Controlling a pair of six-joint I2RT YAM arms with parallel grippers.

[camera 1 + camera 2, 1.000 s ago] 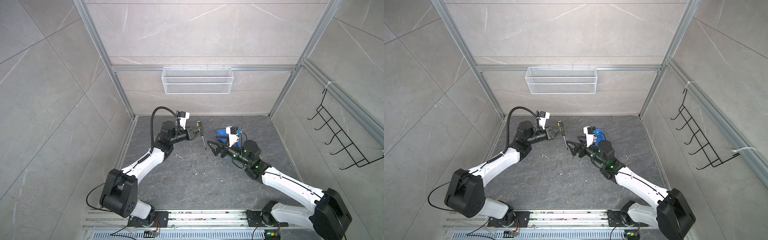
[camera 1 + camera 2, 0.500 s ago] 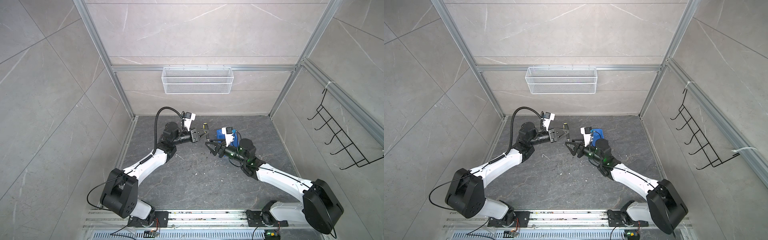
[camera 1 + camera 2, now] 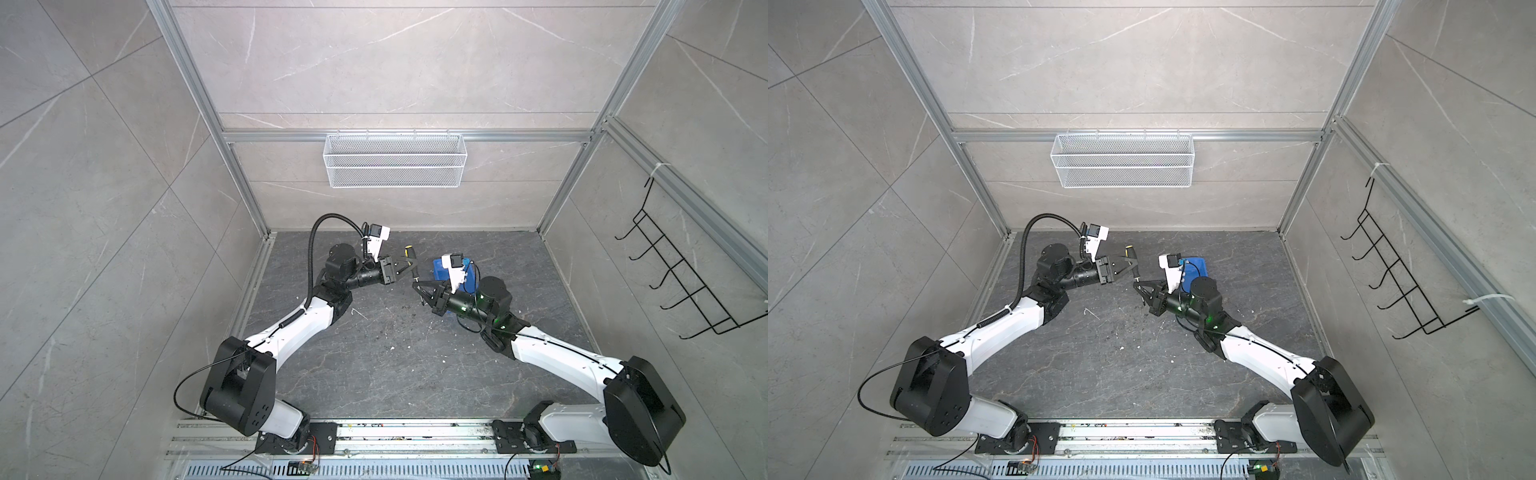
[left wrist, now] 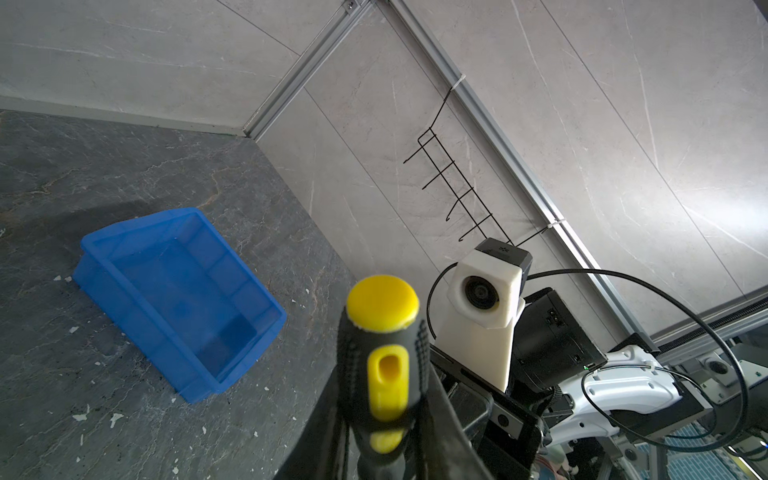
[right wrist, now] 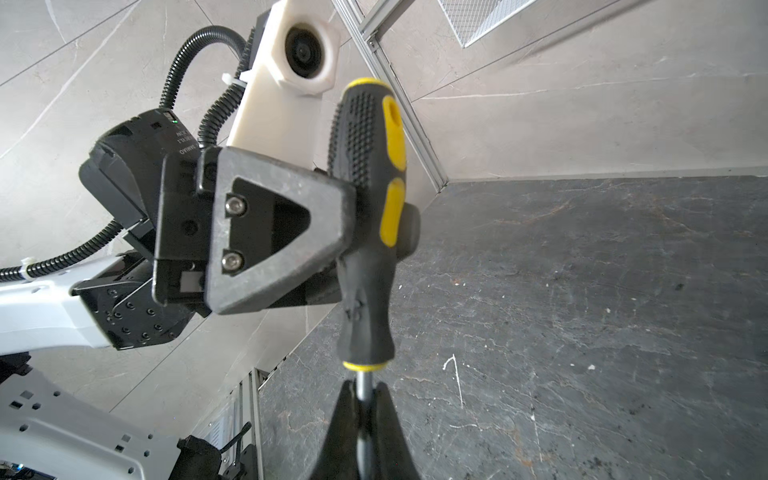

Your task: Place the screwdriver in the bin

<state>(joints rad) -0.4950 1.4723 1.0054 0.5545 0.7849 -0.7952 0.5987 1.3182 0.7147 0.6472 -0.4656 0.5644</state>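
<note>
The screwdriver [image 3: 410, 258] [image 3: 1130, 254], with a black-and-yellow handle [image 4: 384, 353] [image 5: 370, 199], hangs upright above the dark floor between both arms. My left gripper [image 3: 409, 266] [image 3: 1132, 266] [image 4: 384, 419] is shut on the handle, and one of its fingers [image 5: 270, 232] shows broadside in the right wrist view. My right gripper [image 3: 417, 287] [image 3: 1138, 286] [image 5: 363, 401] is shut on the thin metal shaft [image 5: 363, 384] just below the handle. The bin [image 3: 437, 268] [image 3: 1196, 266] [image 4: 104, 249], a blue tray, lies on the floor behind the right wrist and looks to hold nothing.
A white wire mesh basket [image 3: 395, 166] [image 3: 1121, 162] hangs on the back wall. A black wire hook rack [image 3: 685, 282] [image 3: 1399, 274] juts from the right wall. White specks and scratches [image 3: 359, 313] mark the floor. The arms' bases sit on a rail [image 3: 415, 432] at the front.
My left gripper carried the screwdriver rightward toward the middle. My right gripper came in from the right and closed from open onto the shaft.
</note>
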